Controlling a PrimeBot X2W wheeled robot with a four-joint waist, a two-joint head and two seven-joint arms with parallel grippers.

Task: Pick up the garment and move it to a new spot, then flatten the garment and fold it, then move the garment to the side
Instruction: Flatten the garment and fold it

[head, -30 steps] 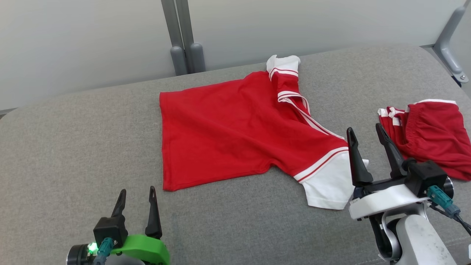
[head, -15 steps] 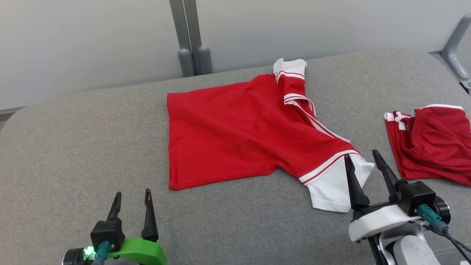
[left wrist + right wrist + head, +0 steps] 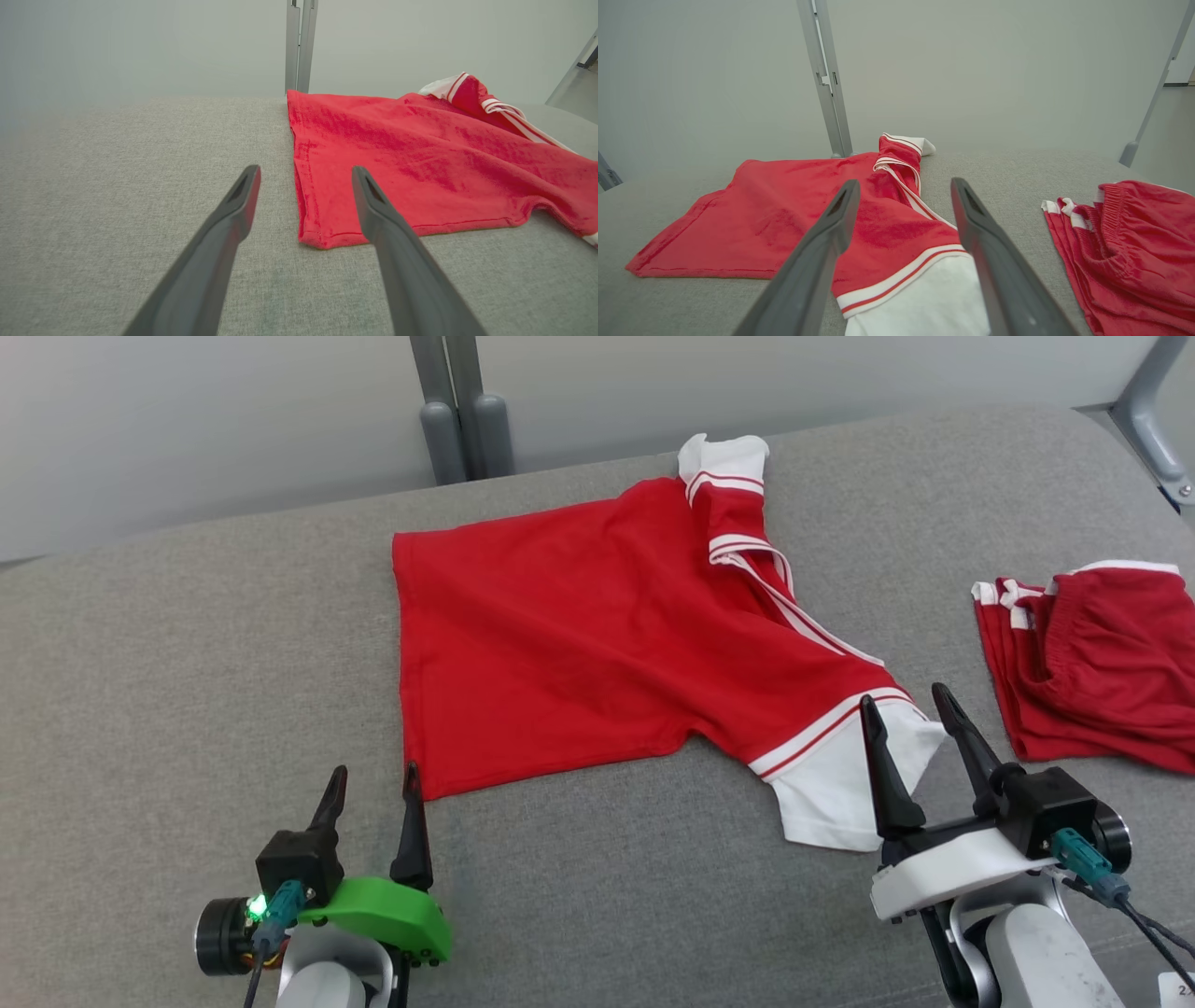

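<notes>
Garment [image 3: 597, 616] spread on grey cushioned surface [image 3: 187, 663], pale wall [image 3: 187, 420] behind

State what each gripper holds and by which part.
Nothing is held. The left gripper is open at a hem corner of the shirt; the right gripper is open astride the white sleeve, not closed on it.

The left hand [image 3: 375, 768] has its fingers spread wide, and the near hem corner of the red shirt [image 3: 579, 625] lies just beside its inner fingertip; the shirt spreads flat up and to the right from there on the grey worktop [image 3: 187, 644]. The right hand [image 3: 903, 695] is also spread wide, its fingers either side of the tip of the shirt's white sleeve [image 3: 831, 793]. Red shorts [image 3: 1102, 663] lie apart, to its outer side.
</notes>
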